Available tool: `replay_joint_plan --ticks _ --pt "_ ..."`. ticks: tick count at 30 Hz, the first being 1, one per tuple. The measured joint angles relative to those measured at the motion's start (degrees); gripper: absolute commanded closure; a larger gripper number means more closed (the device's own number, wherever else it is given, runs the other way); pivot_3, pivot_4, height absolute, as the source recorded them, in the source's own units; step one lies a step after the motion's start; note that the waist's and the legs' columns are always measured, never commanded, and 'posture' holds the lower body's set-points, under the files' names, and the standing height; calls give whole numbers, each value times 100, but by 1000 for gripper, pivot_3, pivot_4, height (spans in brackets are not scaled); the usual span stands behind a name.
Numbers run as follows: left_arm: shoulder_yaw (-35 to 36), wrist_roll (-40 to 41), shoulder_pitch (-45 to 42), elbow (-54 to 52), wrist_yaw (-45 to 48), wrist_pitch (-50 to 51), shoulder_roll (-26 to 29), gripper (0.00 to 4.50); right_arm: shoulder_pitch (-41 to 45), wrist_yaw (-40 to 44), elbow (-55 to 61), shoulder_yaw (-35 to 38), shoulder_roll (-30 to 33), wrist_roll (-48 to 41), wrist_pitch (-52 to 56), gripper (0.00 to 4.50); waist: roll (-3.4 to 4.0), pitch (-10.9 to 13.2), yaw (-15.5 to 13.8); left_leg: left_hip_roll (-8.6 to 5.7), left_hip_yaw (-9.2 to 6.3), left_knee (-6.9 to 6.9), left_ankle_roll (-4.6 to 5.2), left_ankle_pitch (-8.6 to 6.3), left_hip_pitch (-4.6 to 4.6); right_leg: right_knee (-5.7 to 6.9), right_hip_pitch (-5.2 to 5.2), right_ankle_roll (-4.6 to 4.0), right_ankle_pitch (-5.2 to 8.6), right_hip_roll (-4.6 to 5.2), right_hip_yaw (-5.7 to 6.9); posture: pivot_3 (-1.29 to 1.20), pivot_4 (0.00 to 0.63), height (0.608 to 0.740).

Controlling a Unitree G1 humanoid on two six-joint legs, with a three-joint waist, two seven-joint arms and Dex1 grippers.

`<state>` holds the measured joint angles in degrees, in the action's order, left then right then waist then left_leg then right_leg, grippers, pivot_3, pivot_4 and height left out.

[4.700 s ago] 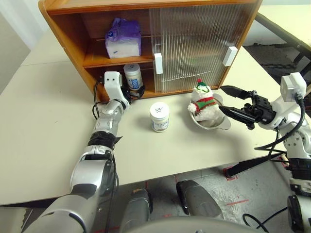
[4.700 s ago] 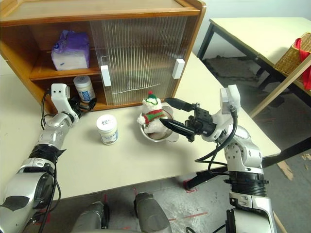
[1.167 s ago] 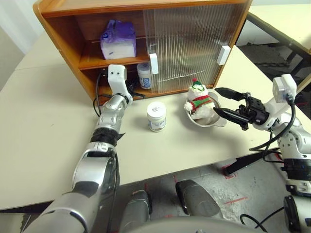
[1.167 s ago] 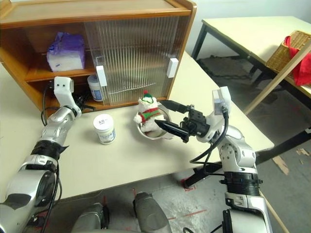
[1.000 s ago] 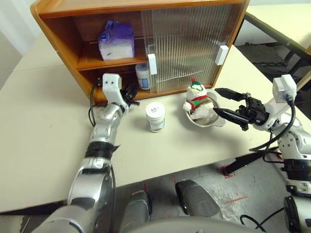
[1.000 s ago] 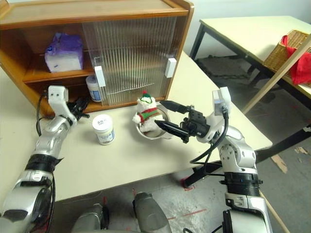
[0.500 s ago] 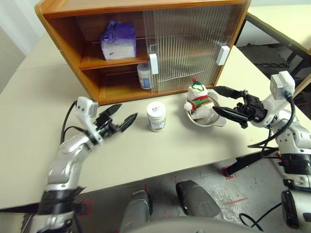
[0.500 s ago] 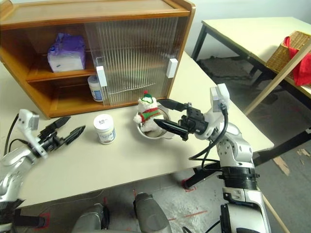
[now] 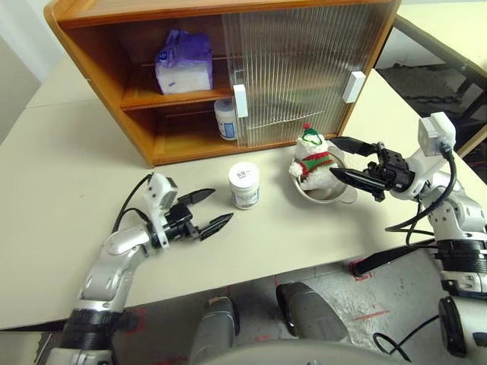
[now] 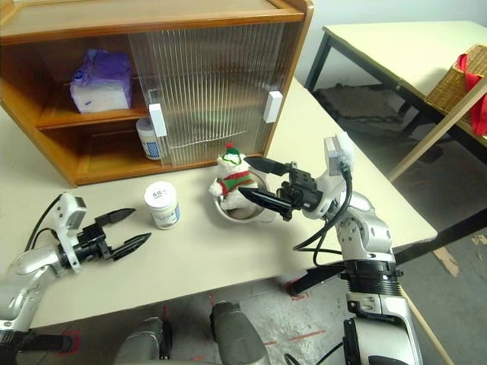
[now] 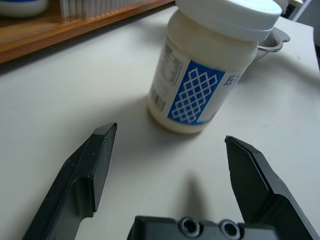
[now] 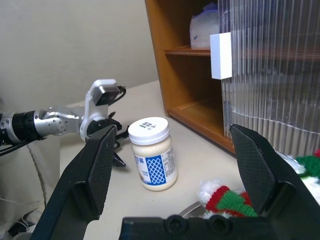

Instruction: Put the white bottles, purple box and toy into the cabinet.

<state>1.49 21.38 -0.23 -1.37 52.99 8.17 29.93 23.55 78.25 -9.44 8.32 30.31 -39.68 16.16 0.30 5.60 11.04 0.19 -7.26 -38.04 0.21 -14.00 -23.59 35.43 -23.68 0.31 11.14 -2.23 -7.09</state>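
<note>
Beige table (image 9: 68, 167), left hand (image 9: 207, 210) low, wide, aimed at white bottle (image 9: 245, 185), right hand (image 9: 344, 159) wide beside toy (image 9: 310, 155)

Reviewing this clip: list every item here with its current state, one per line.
Left claw: open, empty.
Right claw: open, empty, beside the snowman.
White jar on table: upright, lid on.
White jar in cabinet: upright, lower shelf.
Purple tissue pack: upper shelf.
Plush snowman: in steel bowl.
Cabinet: left side open.

Glossy wooden cabinet (image 9: 106, 46) with ribbed translucent plastic doors (image 9: 297, 61), smooth plastic jar (image 9: 244, 185), plush toy (image 9: 312, 160), steel bowl (image 9: 346, 196).
</note>
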Motion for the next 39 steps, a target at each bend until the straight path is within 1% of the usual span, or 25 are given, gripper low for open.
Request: replay_joint_plan --ticks 7,16,19,21,22,24,25,33,39 --pt "-471 -243 -470 364 -2 -23 -273 45 -41 -65 82 2 11 -1 0 0 2 -1 4 0 2 -4 9 6 3 2 8 5 -6 0 0 -270 106 740" --pt "-659 -421 -877 823 -23 -228 -596 74 -72 -121 177 5 35 -2 1 0 9 -6 -8 -3 2 -7 18 11 7 -7 29 19 -2 1 0 -277 101 740" --pt "-683 -499 -973 967 -86 -311 -743 645 -77 -134 180 5 35 -2 1 0 19 -12 -15 -7 1 -10 20 12 17 -11 47 26 0 2 -2 -276 99 740" --pt "-683 -536 -1008 1053 -106 -368 -794 1236 -77 -135 179 5 38 -2 1 0 20 -13 -14 -8 0 -10 20 12 34 -14 67 39 8 2 -2 -275 99 740" --pt "-683 -556 -1017 1077 -111 -386 -814 1375 -77 -135 179 5 39 -2 1 0 20 -13 -14 -8 0 -9 20 12 42 -15 76 48 14 2 -3 -275 101 740" --pt "-684 -581 -1040 1136 -115 -423 -841 1375 -77 -134 179 5 47 -2 1 0 21 -13 -15 -10 -1 -9 20 12 54 -15 89 85 36 2 -3 -276 100 740" --pt "-684 -595 -1066 1171 -122 -431 -860 1375 -76 -134 179 5 58 -2 1 0 22 -14 -18 -12 -2 -10 20 12 57 -15 93 88 37 2 -3 -275 100 740" --pt "-659 -687 -1171 1334 -322 -523 -1025 1375 -75 -132 176 7 111 -2 1 0 30 -19 -22 -16 -4 -16 21 12 62 -15 103 89 38 6 -4 -283 96 740" --pt "-408 -604 -1024 1320 -565 -679 -1075 1375 -75 -147 176 9 119 -2 1 0 30 -19 33 -11 -2 -4 19 11 60 -16 95 94 42 -2 -3 -277 93 740"
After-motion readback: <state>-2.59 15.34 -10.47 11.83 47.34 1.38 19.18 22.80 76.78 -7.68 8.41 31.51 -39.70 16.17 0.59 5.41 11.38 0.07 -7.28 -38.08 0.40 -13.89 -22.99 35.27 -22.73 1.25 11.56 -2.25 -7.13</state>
